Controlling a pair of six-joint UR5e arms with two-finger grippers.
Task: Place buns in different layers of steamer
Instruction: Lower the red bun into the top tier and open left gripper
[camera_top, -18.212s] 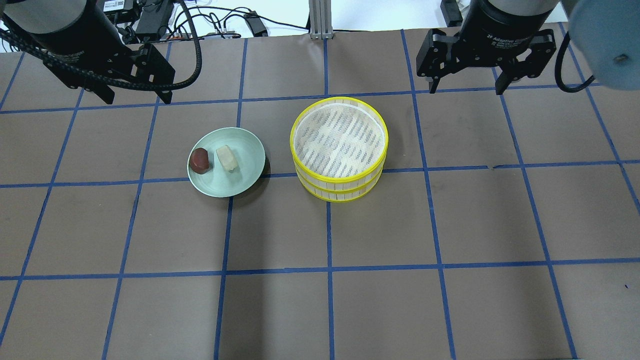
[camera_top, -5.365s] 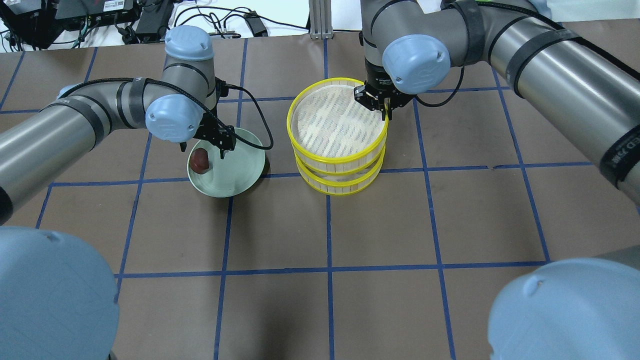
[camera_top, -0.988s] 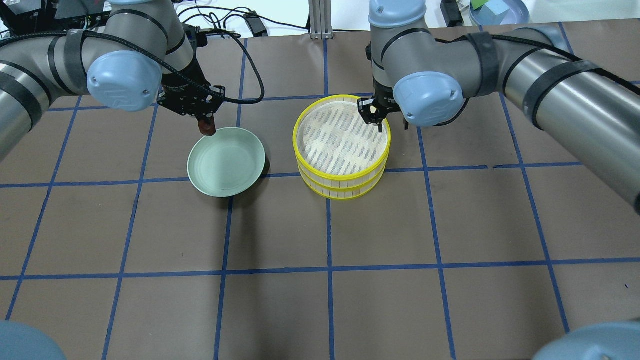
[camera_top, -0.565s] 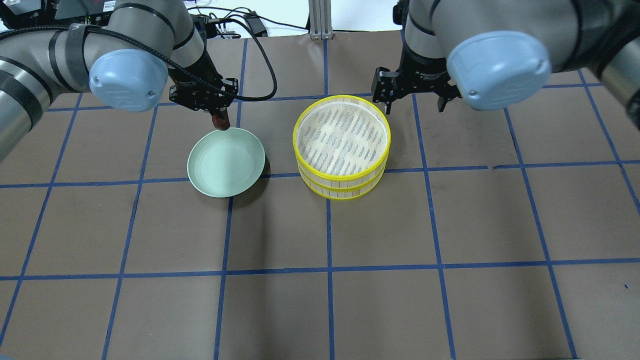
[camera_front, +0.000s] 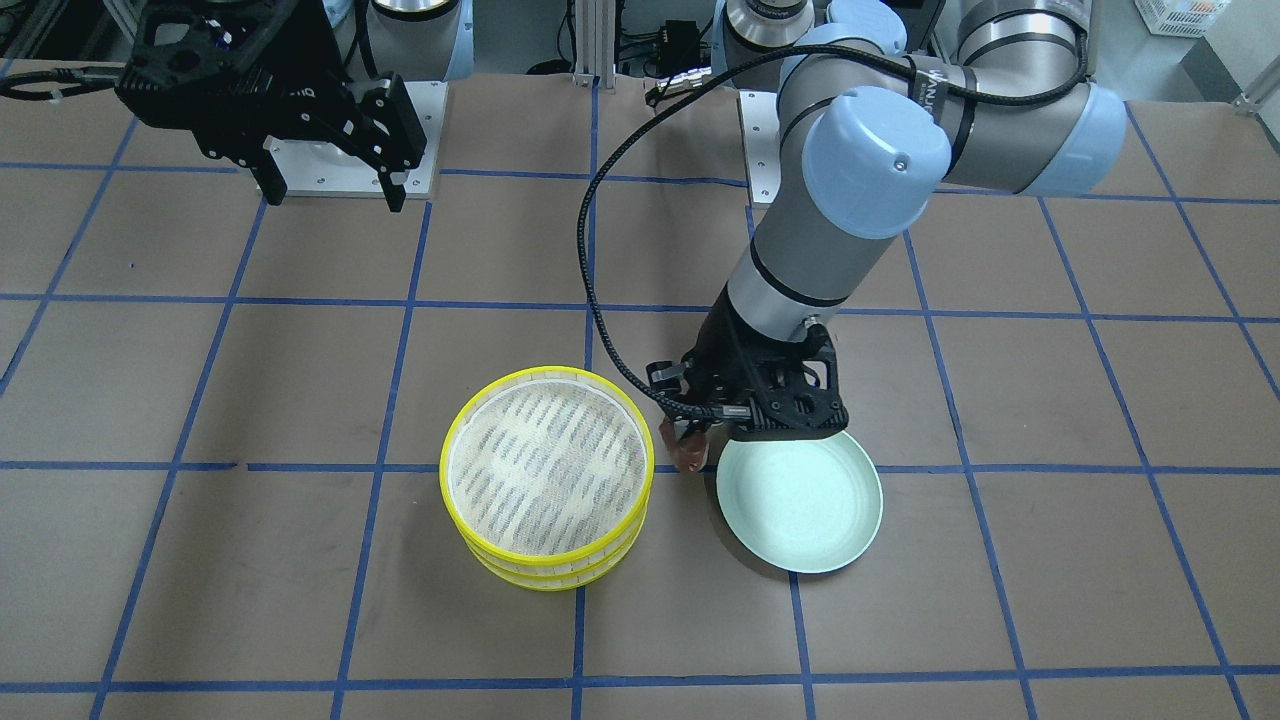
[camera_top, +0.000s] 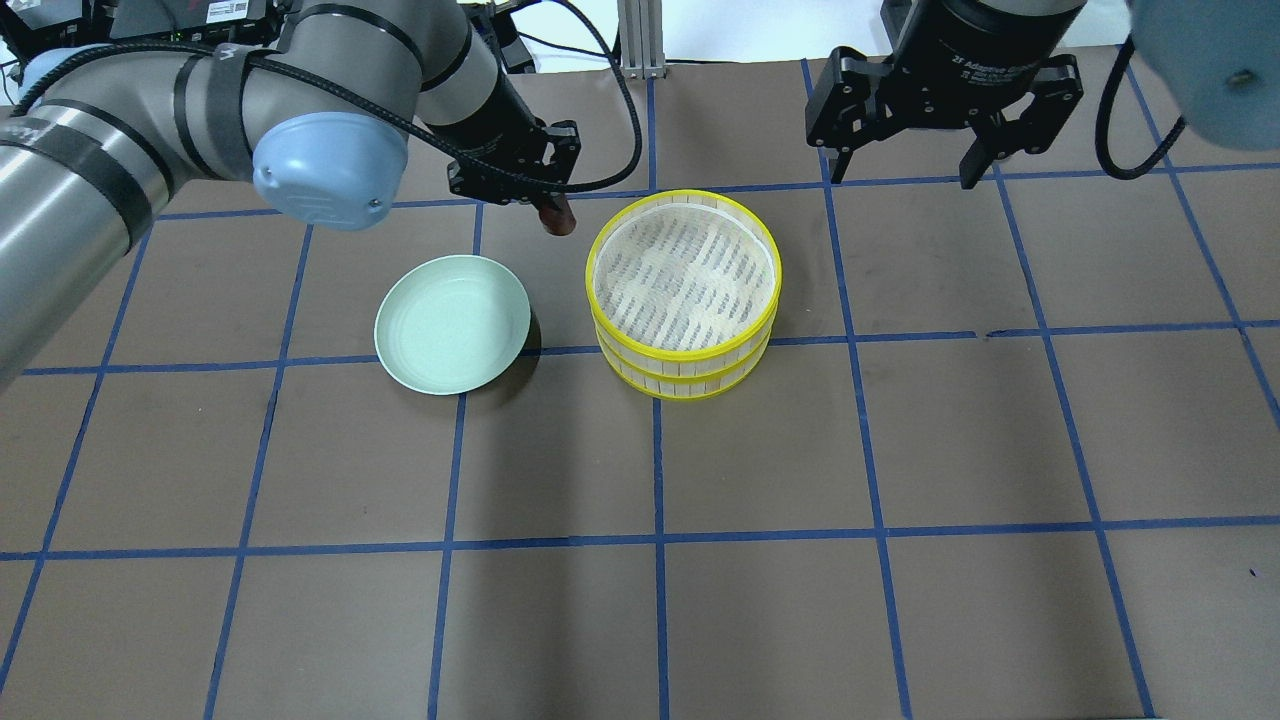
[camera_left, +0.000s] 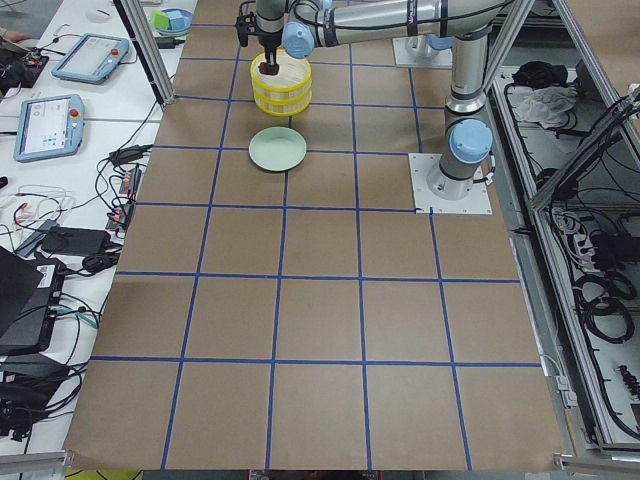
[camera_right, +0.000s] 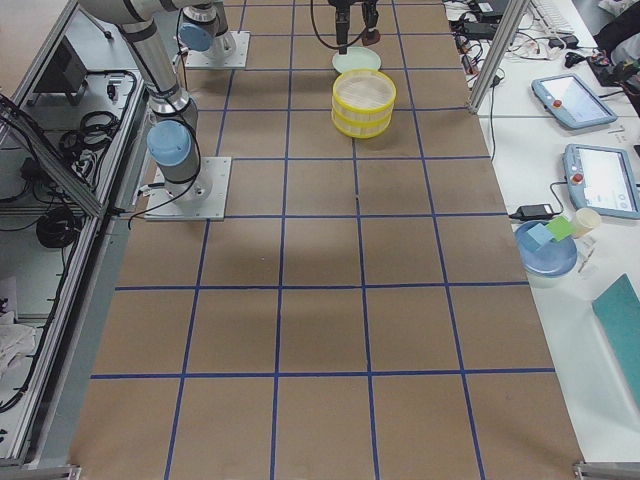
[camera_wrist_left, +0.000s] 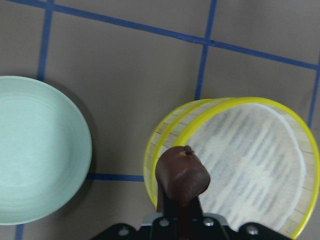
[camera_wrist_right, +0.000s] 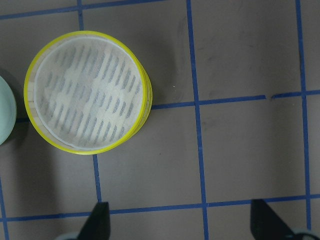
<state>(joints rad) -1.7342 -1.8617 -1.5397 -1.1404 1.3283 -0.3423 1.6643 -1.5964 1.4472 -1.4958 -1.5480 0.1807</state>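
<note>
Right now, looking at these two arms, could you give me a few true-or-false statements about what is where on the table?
1. The green plate has nothing on it. True.
2. The left gripper is holding the dark brown bun. True.
3. The other arm's gripper is clamped on the yellow rim. False: the right gripper is open and raised, away from the steamer.
4. The cream bun lies on the top tray. False: the top tray shows only bare mesh, and the cream bun shows in no view.
</note>
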